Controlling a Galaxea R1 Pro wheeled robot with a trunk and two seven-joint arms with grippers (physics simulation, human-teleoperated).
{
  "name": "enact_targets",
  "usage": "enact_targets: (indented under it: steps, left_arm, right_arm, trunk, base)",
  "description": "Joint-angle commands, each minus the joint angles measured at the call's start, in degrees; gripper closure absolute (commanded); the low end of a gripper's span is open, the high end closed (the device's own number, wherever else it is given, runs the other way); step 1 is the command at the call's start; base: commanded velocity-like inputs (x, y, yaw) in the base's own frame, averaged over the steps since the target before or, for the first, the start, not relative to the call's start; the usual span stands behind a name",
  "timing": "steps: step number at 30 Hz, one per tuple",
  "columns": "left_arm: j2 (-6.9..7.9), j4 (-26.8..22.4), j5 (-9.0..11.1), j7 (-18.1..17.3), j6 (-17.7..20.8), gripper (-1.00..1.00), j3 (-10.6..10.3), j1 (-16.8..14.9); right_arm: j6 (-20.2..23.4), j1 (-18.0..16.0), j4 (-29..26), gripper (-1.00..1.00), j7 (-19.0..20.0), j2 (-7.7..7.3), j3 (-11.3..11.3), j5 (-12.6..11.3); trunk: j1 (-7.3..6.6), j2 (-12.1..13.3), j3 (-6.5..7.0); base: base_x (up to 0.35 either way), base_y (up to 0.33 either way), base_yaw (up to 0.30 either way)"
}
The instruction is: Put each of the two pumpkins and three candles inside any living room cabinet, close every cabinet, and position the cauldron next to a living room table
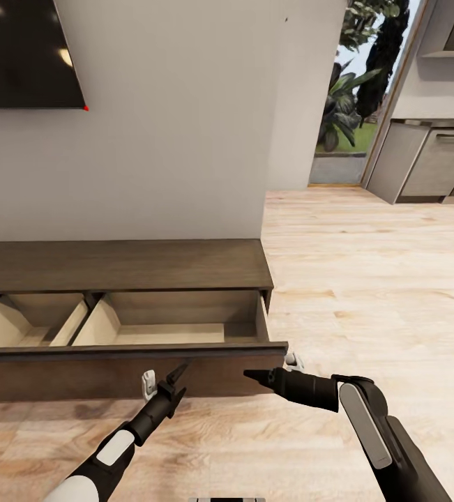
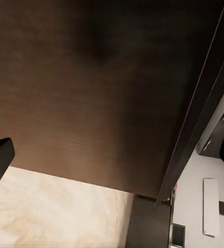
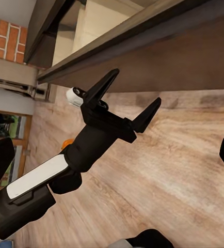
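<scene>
The cabinet (image 1: 122, 268) stands with its drawer (image 1: 178, 328) pulled out and empty inside, and both the left gripper (image 1: 173, 380) and the right gripper (image 1: 252, 376), open and holding nothing, wait just before the drawer front, so I judge closing comes next by pushing it straight in.

Head: high, looking forward and down at the cabinet (image 1: 122, 265) and floor (image 1: 366, 279).
Left wrist: very close, facing the cabinet front (image 2: 91, 93).
Right wrist: low, looking across the left pincer (image 3: 127, 106) along that front.
</scene>
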Motion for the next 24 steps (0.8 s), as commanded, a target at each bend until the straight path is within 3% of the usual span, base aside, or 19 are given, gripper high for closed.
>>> enact_targets:
  steps: [1, 10, 16, 18, 19, 24]
  left_arm:
    - [-0.05, 0.02, 0.04, -0.13, 0.60, -1.00, 0.42, -0.03]
    - [-0.35, 0.12, -0.09, 3.94, 0.51, -1.00, 0.21, -0.03]
    - [-0.52, 0.31, -1.91, 5.48, 0.16, -1.00, 0.23, -0.03]
    - [-0.55, 0.34, -3.82, 6.59, -0.52, -1.00, 0.24, -0.03]
    - [-0.57, 0.39, -6.06, 7.50, -0.90, -1.00, 0.25, -0.03]
    - [-0.52, 1.23, -9.23, 8.00, -1.12, -1.00, 0.25, -0.03]
  right_arm:
    - [0.09, -0.03, -0.01, -1.00, 0.45, -0.03, 0.02, 0.40]
    - [0.09, -0.03, 0.15, -1.00, 0.18, -0.03, -0.10, 0.52]
    - [0.09, -0.03, 0.25, -1.00, -0.07, -0.03, -0.14, 0.57]
    - [0.09, -0.03, 0.51, -1.00, -0.18, -0.03, -0.14, 0.60]
    - [0.09, -0.03, 1.49, -1.00, -0.22, -0.03, -0.14, 0.61]
    - [0.09, 0.03, 4.29, -1.00, -0.25, -0.08, -0.20, 0.69]
  trunk:
    - [-0.01, -0.02, -0.05]
    - [-0.01, -0.02, -0.05]
    - [-0.01, -0.02, -0.05]
    - [-0.01, -0.02, -0.05]
    - [-0.01, -0.02, -0.05]
    - [-0.01, -0.02, -0.05]
  base:
    - [-0.001, 0.000, 0.000]
    - [0.000, 0.000, 0.149]
    - [0.000, 0.000, 0.281]
    - [0.000, 0.000, 0.289]
    - [0.000, 0.000, 0.292]
    - [0.000, 0.000, 0.292]
